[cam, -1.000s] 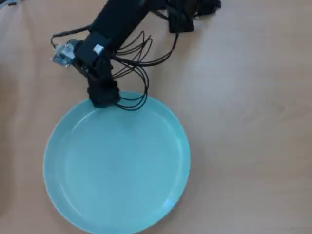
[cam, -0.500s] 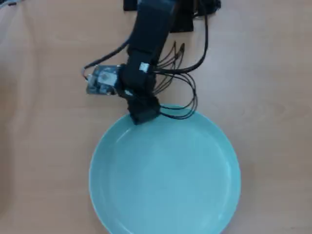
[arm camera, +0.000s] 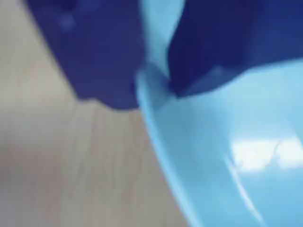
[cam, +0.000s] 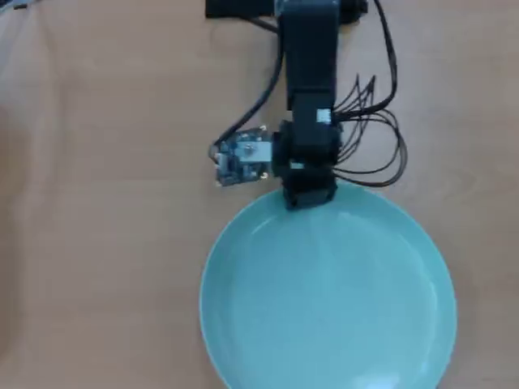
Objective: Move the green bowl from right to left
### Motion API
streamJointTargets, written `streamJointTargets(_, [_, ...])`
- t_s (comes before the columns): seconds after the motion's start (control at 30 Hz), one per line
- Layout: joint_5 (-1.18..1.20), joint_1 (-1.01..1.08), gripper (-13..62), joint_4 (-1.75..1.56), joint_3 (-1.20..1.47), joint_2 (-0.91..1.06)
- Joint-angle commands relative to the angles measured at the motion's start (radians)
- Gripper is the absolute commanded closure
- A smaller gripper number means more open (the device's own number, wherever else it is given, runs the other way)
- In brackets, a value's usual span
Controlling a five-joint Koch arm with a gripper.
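Observation:
The green bowl (cam: 324, 300) is a wide, shallow, pale mint dish lying on the table in the lower middle of the overhead view, cut off by the bottom edge. The black arm reaches down from the top edge. My gripper (cam: 308, 201) sits on the bowl's far rim. In the wrist view the bowl (arm camera: 227, 142) looks pale blue. My gripper (arm camera: 151, 92) straddles its rim, with one jaw outside over the table and one jaw inside the bowl. Both jaws press against the rim.
The wooden table (cam: 97, 243) stretches to the left of the bowl. A small circuit board (cam: 242, 156) hangs on the arm's left side. Black cables (cam: 381, 138) loop out to the arm's right. The arm's base (cam: 243, 8) is at the top edge.

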Motion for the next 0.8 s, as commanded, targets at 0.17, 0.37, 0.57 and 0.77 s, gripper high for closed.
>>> streamJointTargets(0.17, [0.184,-0.219,56.0,-0.003,0.009,0.014])
streamJointTargets(0.37, [0.276,-0.38,56.1,-0.026,0.008,0.014])
streamJointTargets(0.57, [0.341,-0.534,56.1,-0.032,0.009,0.014])
streamJointTargets(0.77, [0.4,-0.663,56.1,-0.031,0.014,0.017])
